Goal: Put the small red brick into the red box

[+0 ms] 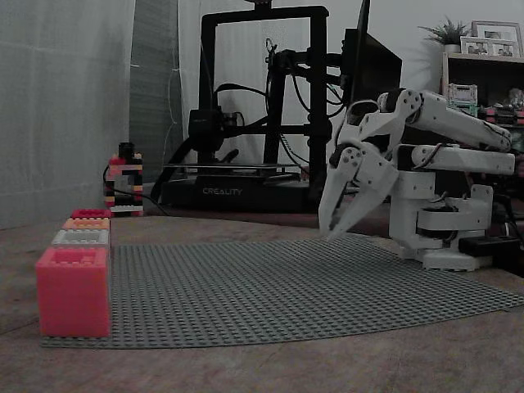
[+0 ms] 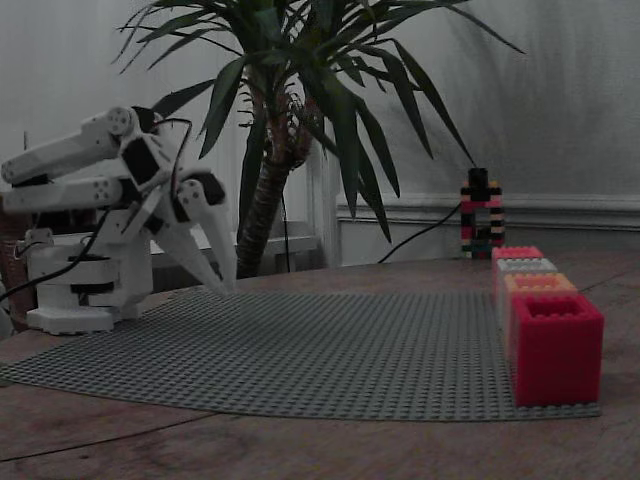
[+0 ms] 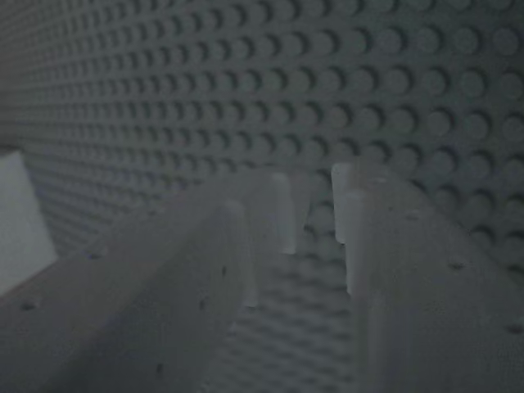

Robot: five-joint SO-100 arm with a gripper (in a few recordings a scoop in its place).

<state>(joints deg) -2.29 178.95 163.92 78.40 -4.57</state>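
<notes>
The red box [image 1: 74, 291] [image 2: 555, 345] stands at the near corner of the grey studded baseplate [image 1: 286, 286] [image 2: 330, 350], first in a row of boxes. My white gripper [image 1: 329, 234] [image 2: 225, 288] points down at the far edge of the plate, well away from the box. In the wrist view the gripper [image 3: 313, 217] hovers just over the studs [image 3: 246, 82]. Its fingers are shut, with nothing between them.
Behind the red box the row continues with a grey-white box [image 1: 80, 237], an orange box [image 1: 86, 223] and another red one [image 1: 90, 213]. A small brick tower [image 1: 124, 184] [image 2: 480, 215] stands beyond them. A 3D printer [image 1: 262, 106] and a potted plant [image 2: 290, 120] stand behind the plate.
</notes>
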